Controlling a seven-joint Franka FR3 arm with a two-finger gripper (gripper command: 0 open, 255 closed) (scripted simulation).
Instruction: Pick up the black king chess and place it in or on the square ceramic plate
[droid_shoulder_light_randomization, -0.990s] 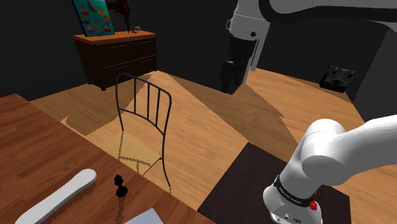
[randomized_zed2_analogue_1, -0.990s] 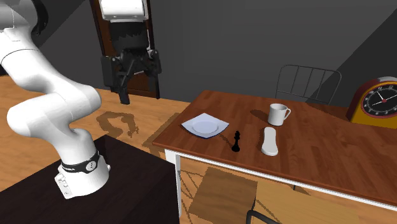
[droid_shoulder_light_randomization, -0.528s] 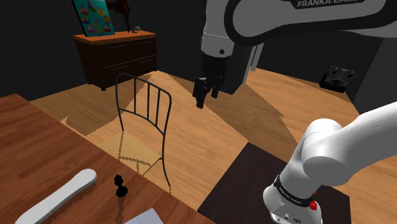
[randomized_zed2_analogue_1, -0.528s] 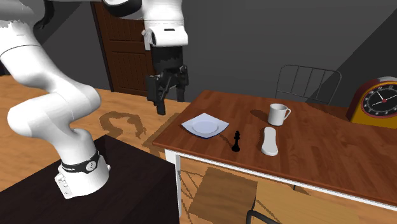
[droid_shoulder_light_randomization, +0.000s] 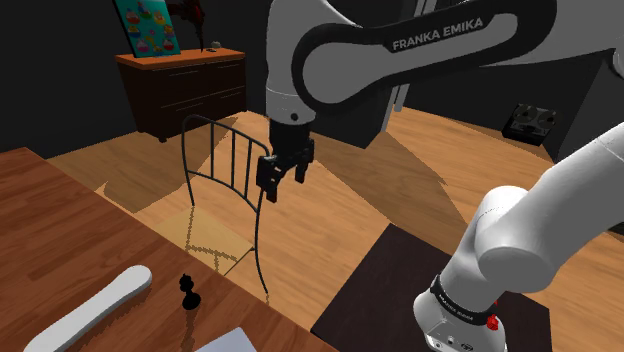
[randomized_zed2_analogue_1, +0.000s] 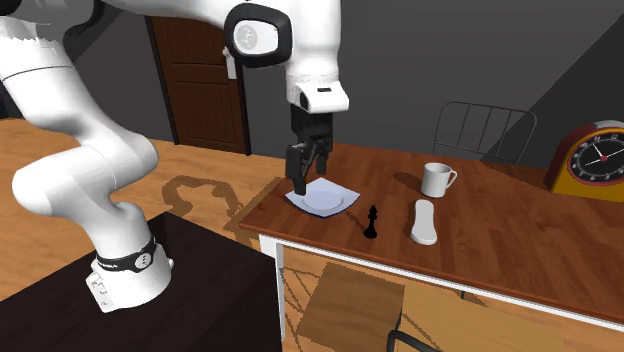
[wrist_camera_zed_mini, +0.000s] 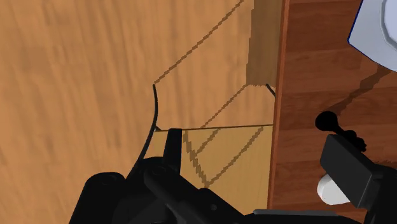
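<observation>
The black king (randomized_zed2_analogue_1: 372, 222) stands upright on the brown table (randomized_zed2_analogue_1: 500, 240), between the white square plate (randomized_zed2_analogue_1: 323, 198) and a white oblong piece. It also stands near the table's edge in the shoulder view, black king (droid_shoulder_light_randomization: 188, 293). My gripper (randomized_zed2_analogue_1: 305, 181) hangs open and empty over the table's edge, just beside the plate and higher than the king. In the wrist view the king (wrist_camera_zed_mini: 337, 126) lies just beyond one finger (wrist_camera_zed_mini: 347, 168), the plate's corner (wrist_camera_zed_mini: 378, 32) farther off. The gripper (droid_shoulder_light_randomization: 281, 183) points down in front of the chair's back.
A white mug (randomized_zed2_analogue_1: 436, 179) and the white oblong piece (randomized_zed2_analogue_1: 425, 220) stand past the king. A clock (randomized_zed2_analogue_1: 590, 158) sits at the table's far end. A metal-backed chair (droid_shoulder_light_randomization: 225, 190) stands against the table's edge, and another chair (randomized_zed2_analogue_1: 345, 305) stands beneath the table. The dark stand (randomized_zed2_analogue_1: 190, 290) is at lower left.
The arm has swung from over the floor near the door toward the table and come down. The gripper now hangs at the table's edge beside the plate, still open.
</observation>
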